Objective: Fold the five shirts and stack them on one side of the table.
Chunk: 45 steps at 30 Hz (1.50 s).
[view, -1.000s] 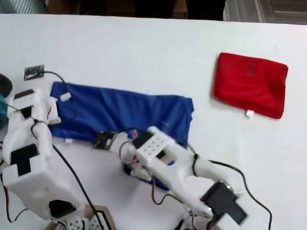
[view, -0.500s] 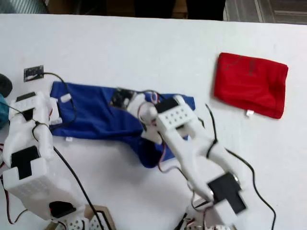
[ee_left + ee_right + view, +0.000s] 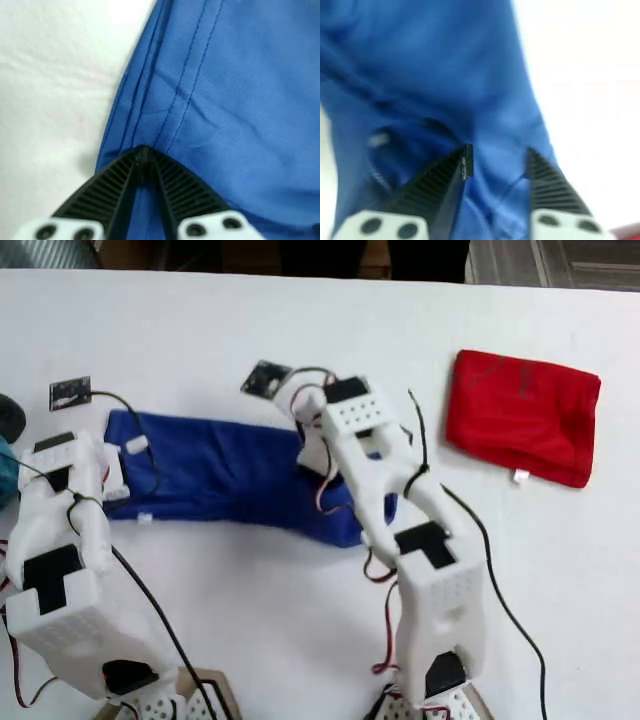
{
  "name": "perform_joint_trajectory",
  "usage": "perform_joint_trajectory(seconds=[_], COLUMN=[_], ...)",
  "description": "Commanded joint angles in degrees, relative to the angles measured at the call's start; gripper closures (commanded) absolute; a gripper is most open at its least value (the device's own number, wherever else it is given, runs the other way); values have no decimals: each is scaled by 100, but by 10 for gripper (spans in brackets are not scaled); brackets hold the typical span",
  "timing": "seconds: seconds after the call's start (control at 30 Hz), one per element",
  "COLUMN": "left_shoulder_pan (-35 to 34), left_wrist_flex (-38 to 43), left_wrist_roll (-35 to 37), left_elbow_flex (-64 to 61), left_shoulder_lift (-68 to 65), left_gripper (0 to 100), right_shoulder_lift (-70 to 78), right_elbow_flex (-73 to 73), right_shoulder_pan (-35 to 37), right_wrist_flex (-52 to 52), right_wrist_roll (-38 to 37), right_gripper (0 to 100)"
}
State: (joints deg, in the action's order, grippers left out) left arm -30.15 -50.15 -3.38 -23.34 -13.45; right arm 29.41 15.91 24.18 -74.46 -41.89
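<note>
Mid-frame the right arm (image 3: pixel 385 485) hides part of the blue shirt (image 3: pixel 215 475); far left, a perhaps round dark object (image 3: pixel 8 418) is cropped

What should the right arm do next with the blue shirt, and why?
Probably lift the right gripper straight up, clear of the blue shirt. Its jaws stand open over the cloth, which lies as a narrow band, and the left gripper is shut on the other end.

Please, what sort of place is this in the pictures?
Probably a robotics lab or workshop bench, not a laundry. The left arm and the right arm, small and white, stand at a plain white table that bears a blue shirt and a folded red shirt.
</note>
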Motion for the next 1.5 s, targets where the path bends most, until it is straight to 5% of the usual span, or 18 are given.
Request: perform_joint_trajectory(seconds=[0.0,0.37,0.6,0.97,1.17,1.47], left_shoulder_pan=[79,79,79,79,79,88], left_wrist_flex=[114,114,114,114,114,114], left_wrist_roll=[35,35,35,35,35,35], left_elbow_flex=[-4,-4,-4,-4,-4,-4], left_shoulder_lift=[123,123,123,123,123,123], left_gripper=[974,974,974,974,974,974], right_shoulder_lift=[180,-171,-2026,-2844,-2958,-2765], right_elbow_flex=[818,1881,440,-2936,-3235,-3446], right_shoulder_pan=[-242,-259,418,-233,-866,-866], right_wrist_flex=[-136,-2457,-2642,391,154,409], right_wrist_roll=[-26,0,26,668,818,782], right_gripper=[762,769,769,768,769,769])
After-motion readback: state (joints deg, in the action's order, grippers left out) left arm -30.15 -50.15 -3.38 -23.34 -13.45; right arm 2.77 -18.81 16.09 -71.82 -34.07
